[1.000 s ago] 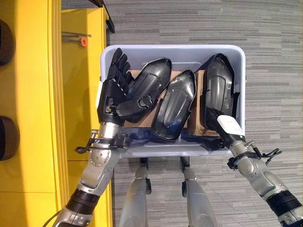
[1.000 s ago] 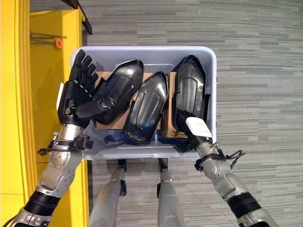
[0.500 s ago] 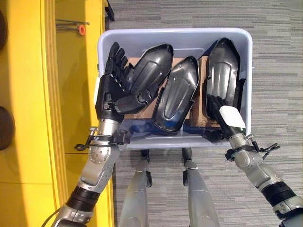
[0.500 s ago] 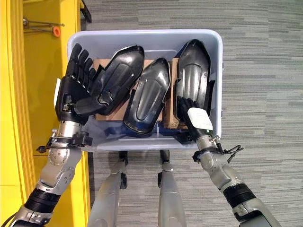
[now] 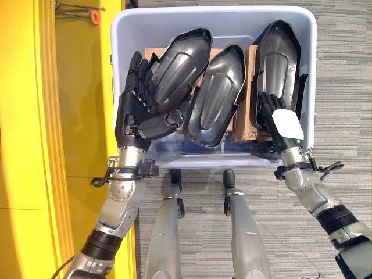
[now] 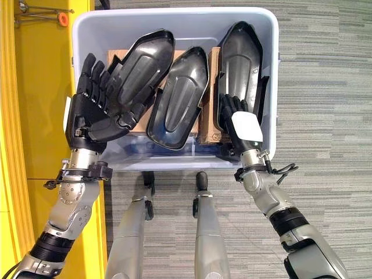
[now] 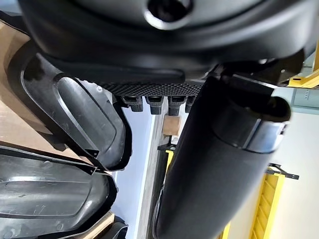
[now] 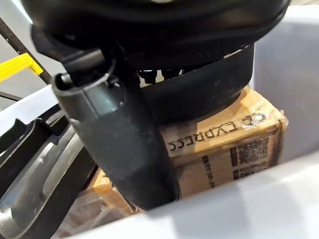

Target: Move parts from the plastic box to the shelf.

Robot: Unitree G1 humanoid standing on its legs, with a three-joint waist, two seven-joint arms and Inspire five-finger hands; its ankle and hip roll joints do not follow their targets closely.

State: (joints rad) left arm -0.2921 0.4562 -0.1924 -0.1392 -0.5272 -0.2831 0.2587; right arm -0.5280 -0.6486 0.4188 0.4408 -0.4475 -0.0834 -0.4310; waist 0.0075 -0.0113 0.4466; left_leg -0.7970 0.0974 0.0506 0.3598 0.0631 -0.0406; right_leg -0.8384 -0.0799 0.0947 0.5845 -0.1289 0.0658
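Three black moulded shell parts lie side by side on cardboard in the pale blue plastic box (image 5: 221, 13). My left hand (image 5: 135, 113) is at the left part (image 5: 183, 61): its fingers run along and under the part's left edge, and its thumb (image 7: 214, 164) lies against the near end. The middle part (image 5: 215, 99) lies untouched. My right hand (image 5: 268, 110) rests straight fingers on the near end of the right part (image 5: 279, 58). Its thumb hangs in front of the cardboard (image 8: 224, 144), off the part.
The yellow shelf (image 5: 75, 87) stands directly left of the box, its surface level with the box's left rim. An orange-tipped tool (image 5: 93, 16) lies at the shelf's far end. Grey carpet surrounds the box on the right.
The camera has shifted, so the box sits higher in view. My left fingers came in from over the left rim to beside the left part. My right fingers slid onto the right part's end.
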